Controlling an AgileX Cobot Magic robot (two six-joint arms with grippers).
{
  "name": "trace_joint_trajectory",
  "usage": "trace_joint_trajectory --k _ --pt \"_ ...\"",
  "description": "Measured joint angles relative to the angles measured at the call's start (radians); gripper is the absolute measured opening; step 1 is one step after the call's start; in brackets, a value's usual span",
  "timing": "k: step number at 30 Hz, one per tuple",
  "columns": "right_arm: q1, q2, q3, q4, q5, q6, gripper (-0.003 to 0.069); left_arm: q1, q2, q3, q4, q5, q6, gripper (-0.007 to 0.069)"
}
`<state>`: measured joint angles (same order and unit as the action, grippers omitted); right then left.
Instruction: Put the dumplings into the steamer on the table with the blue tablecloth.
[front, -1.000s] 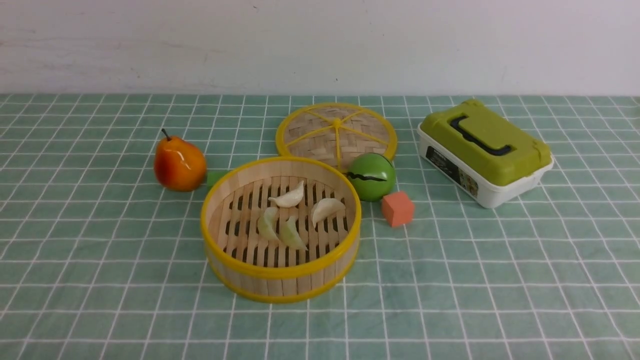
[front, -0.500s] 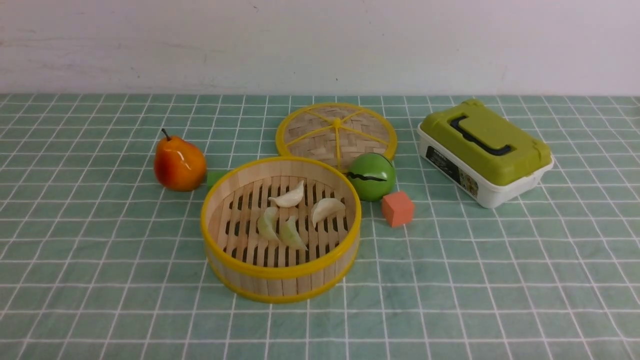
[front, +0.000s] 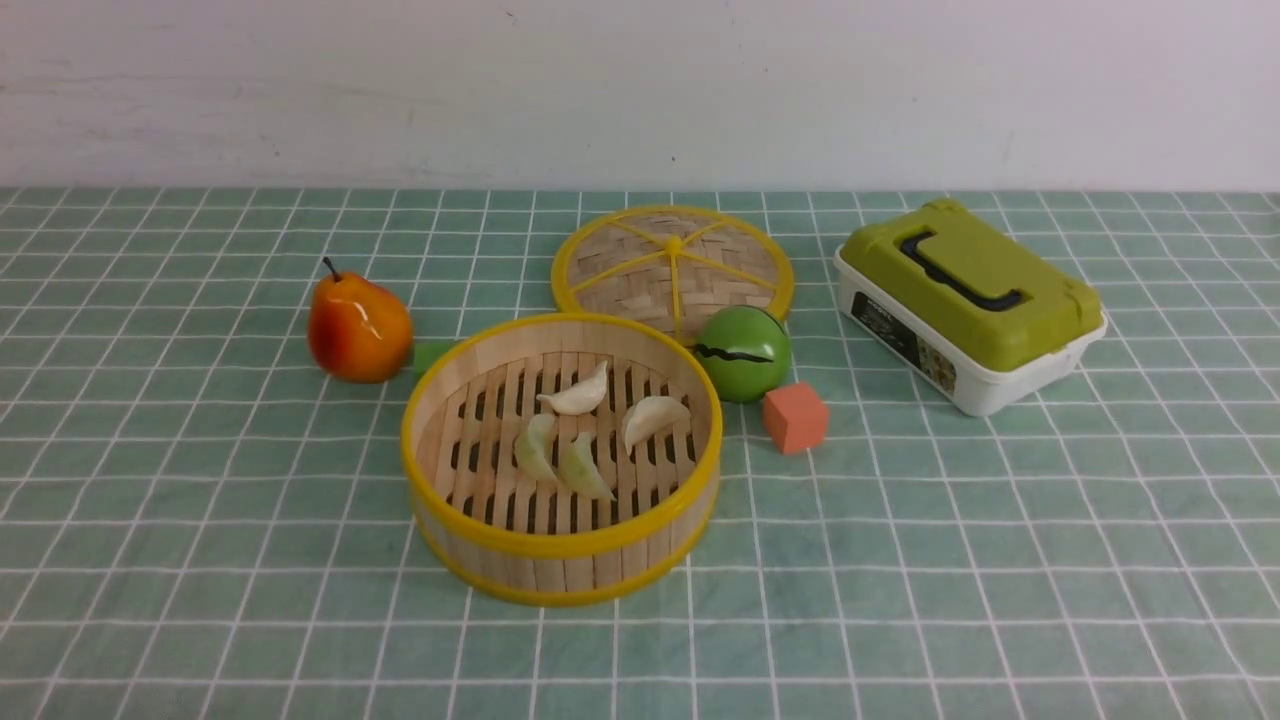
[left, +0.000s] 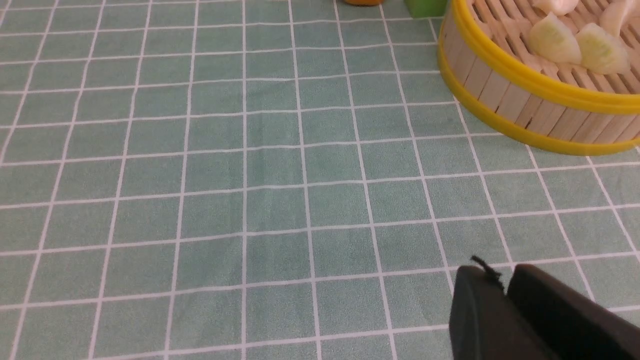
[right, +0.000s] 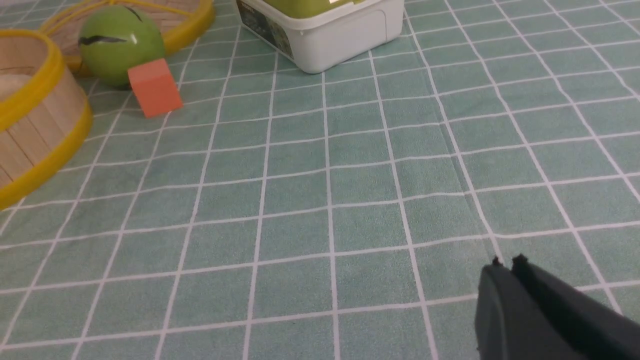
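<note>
Both arms' jaws closed, empty, above the blue tablecloth.

The left gripper hung well above the table with its black fingers pressed together; the right gripper was likewise closed and empty.

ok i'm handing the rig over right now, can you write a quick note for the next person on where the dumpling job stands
Left gripper: shut, empty, well above bare cloth, clear of the steamer.
Right gripper: shut, empty, over bare cloth on the right side, away from everything.
Dumplings: all four lie on the steamer's slatted floor, two white ones at the back, two yellow-green ones nearer the front.
Done: none is left out on the blue tablecloth in any view.
Left: nothing for the dumplings. The steamer's lid lies flat behind it, which the job doesn't mention.
</note>
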<state>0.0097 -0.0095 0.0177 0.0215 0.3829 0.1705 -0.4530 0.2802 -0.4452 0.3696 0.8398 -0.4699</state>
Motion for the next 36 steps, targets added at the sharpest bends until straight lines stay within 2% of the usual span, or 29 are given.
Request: trace_joint_trajectory --k 14,19,24,28,30,33,36 --pt "0.000 0.000 0.000 0.001 0.000 0.000 0.0032 0.000 -0.002 0.001 0.000 -0.002 0.000 0.0092" --pt "-0.001 0.000 0.000 0.002 0.000 0.000 0.0041 0.017 -0.096 0.049 -0.006 -0.086 0.000 0.0093" --pt "-0.001 0.000 0.000 0.001 0.001 0.000 0.0044 0.135 -0.270 0.114 -0.044 -0.222 0.021 0.0095" --pt "-0.002 -0.001 0.000 0.001 0.001 0.000 0.0052 0.275 -0.294 0.178 -0.151 -0.369 0.031 0.0099" --pt "-0.003 -0.001 0.000 0.001 0.001 0.000 0.0055 0.351 -0.294 0.247 -0.235 -0.490 0.031 0.0101" --pt "-0.003 -0.001 0.000 0.000 0.001 0.000 0.0058 0.407 -0.294 0.338 -0.314 -0.639 0.034 0.0101" --pt "-0.003 -0.001 0.000 0.000 0.001 0.000 0.0062 0.415 -0.294 0.431 -0.342 -0.714 0.062 0.0101"
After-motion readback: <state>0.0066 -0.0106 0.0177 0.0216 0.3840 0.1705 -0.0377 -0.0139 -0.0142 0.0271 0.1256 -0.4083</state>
